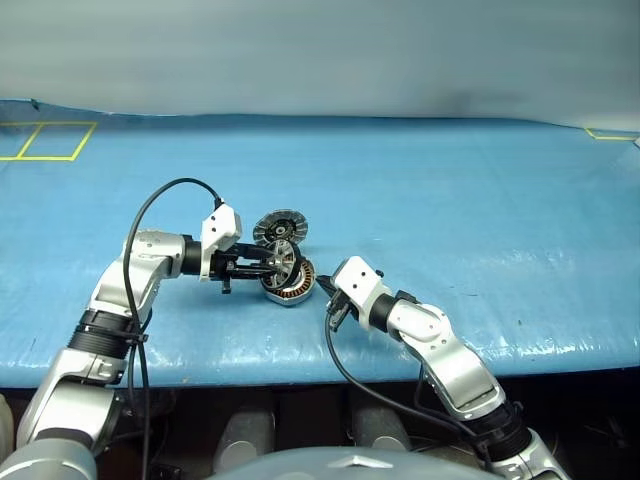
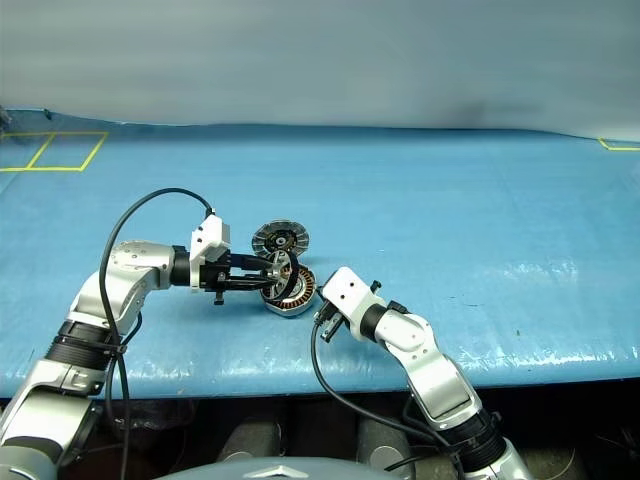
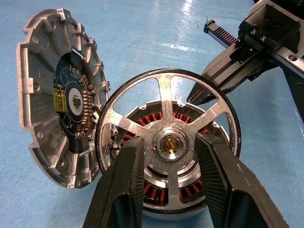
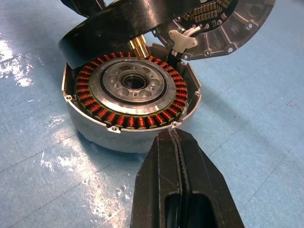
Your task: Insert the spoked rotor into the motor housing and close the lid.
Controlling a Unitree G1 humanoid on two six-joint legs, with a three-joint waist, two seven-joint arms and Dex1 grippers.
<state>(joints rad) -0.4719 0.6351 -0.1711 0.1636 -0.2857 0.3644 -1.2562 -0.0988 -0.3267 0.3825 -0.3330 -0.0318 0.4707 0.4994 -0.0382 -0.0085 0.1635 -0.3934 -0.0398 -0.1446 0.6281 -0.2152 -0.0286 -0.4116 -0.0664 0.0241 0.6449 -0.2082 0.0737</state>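
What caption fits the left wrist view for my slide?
Left gripper holds the rotor by its hub, tilted over the open housing, lid swung aside.

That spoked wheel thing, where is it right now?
The spoked rotor is held by the left tool, tilted over the open motor housing, beside the raised lid.

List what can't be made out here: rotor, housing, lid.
- Left wrist view: the spoked rotor covers most of the motor housing; seating depth unclear.
- Right wrist view: rotor hides the far housing rim; the lid is cut by the top edge.
- Head views: lid hinge too small.
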